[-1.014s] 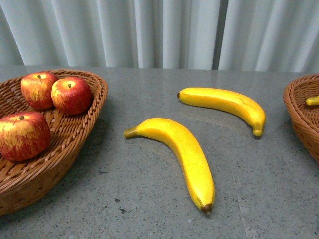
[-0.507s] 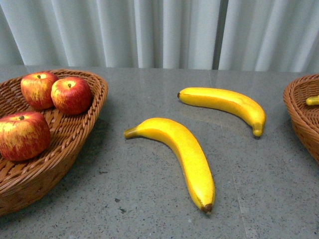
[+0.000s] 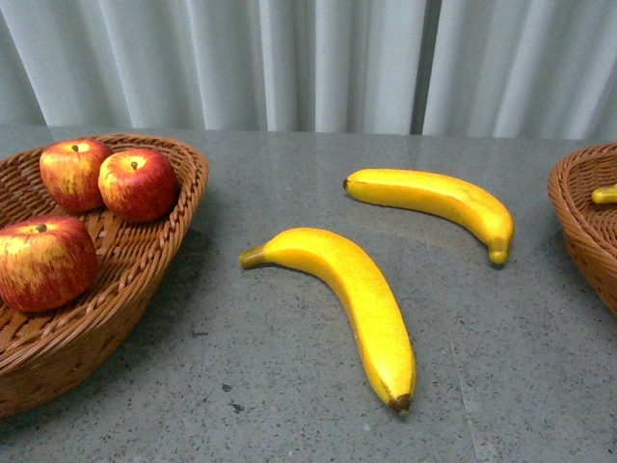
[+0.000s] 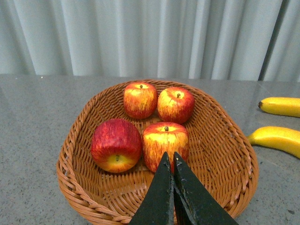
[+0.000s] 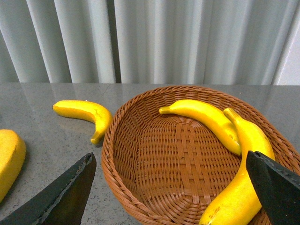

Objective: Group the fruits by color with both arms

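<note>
In the front view two yellow bananas lie on the grey table: a near banana [image 3: 347, 294] and a far banana [image 3: 434, 201]. Three red apples [image 3: 137, 183] show in the left wicker basket [image 3: 145, 280]. In the left wrist view several apples [image 4: 165, 143] lie in that basket [image 4: 234, 154], and my left gripper [image 4: 169, 157] is shut and empty above its near rim. In the right wrist view my right gripper [image 5: 171, 164] is open wide above the right basket [image 5: 140, 187], which holds two bananas [image 5: 206, 119]. Neither gripper shows in the front view.
The right basket's edge [image 3: 583, 227] shows at the far right of the front view with a banana tip [image 3: 604, 195] in it. A pale pleated curtain [image 3: 308, 63] hangs behind the table. The two table bananas also show in the right wrist view [image 5: 86, 112].
</note>
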{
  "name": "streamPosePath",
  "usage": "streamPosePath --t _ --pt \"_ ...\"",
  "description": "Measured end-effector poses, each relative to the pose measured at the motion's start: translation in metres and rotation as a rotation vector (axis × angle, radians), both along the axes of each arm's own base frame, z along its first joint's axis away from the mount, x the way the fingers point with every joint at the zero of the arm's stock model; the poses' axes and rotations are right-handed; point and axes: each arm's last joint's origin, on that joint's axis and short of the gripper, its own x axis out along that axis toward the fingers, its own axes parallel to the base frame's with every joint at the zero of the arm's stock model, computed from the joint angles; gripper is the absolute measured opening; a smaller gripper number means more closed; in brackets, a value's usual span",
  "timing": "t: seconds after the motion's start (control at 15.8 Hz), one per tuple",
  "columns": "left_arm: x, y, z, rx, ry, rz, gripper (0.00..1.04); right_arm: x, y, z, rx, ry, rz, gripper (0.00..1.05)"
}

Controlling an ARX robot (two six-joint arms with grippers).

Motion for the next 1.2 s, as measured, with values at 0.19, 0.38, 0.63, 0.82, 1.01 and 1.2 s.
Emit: streamPosePath --t 0.19,0.38,0.63,0.82,1.01,1.2 --pt "0.0000 0.0000 0.0003 -0.001 -0.003 0.000 0.02 0.0000 0.0000 0.0001 0.000 -0.001 0.000 0.98" --pt "0.0000 0.0000 0.0003 0.000 -0.003 0.000 0.38 0.0000 0.0000 0.0001 0.000 -0.001 0.000 0.98" --pt "0.0000 0.0000 0.0003 0.000 -0.003 0.000 0.87 0.0000 0.0000 0.0001 0.000 -0.001 0.000 0.98" --pt "0.0000 0.0000 0.0003 0.000 -0.003 0.000 0.98 0.0000 0.0000 0.0001 0.000 -0.001 0.000 0.98" --pt "0.0000 0.0000 0.0003 0.000 -0.003 0.000 0.98 0.0000 0.0000 0.0001 0.000 -0.001 0.000 0.98" --pt "0.0000 0.0000 0.0003 0.000 -0.003 0.000 0.98 0.0099 0.0008 0.0075 0.148 0.020 0.017 0.98"
